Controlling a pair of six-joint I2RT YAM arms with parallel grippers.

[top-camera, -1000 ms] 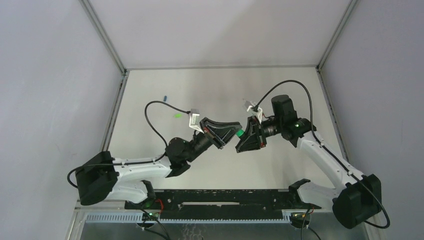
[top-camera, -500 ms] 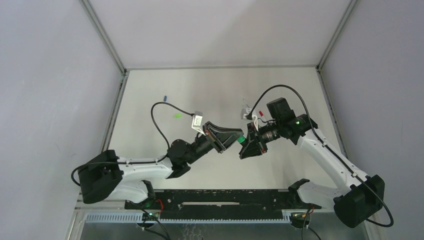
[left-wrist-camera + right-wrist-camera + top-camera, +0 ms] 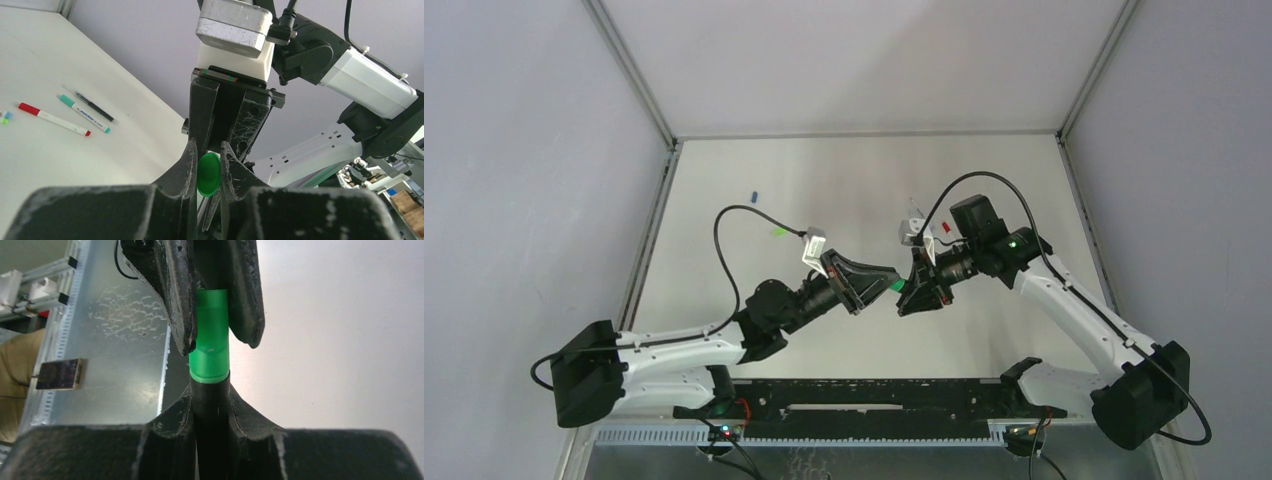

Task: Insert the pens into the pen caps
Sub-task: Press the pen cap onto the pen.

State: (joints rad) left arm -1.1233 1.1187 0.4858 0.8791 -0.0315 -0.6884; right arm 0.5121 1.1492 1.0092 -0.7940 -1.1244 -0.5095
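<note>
Far left on the table (image 3: 844,170): a blue cap (image 3: 753,189) and, nearer the middle, a loose green cap (image 3: 778,231). Both lie flat, well apart from the arms. Spares, by the look, waiting their turn.

Mid-table, raised off the surface: left gripper (image 3: 208,150) nearly closed, pinching a green cap (image 3: 208,174) by its sides. What looks like the closed end faces the left wrist camera, so the mouth points at the other arm. It seems held that way to take a pen head-on.

Tip to tip with it: right gripper (image 3: 210,397), jaws narrowly parted, clamped on the thick black marker (image 3: 210,412). Right wrist view shows barrel and cap in one line, the cap's rim meeting the barrel. Judging from that, the marker's end is already inside. Whether it is fully seated I cannot tell. Gripping each piece close to the joint likely stops them tilting under the push.

Right of the grippers: a red-capped white marker on the table. Left wrist view shows it among three thin pens (image 3: 84,114) lying close together, presumably work to come.
</note>
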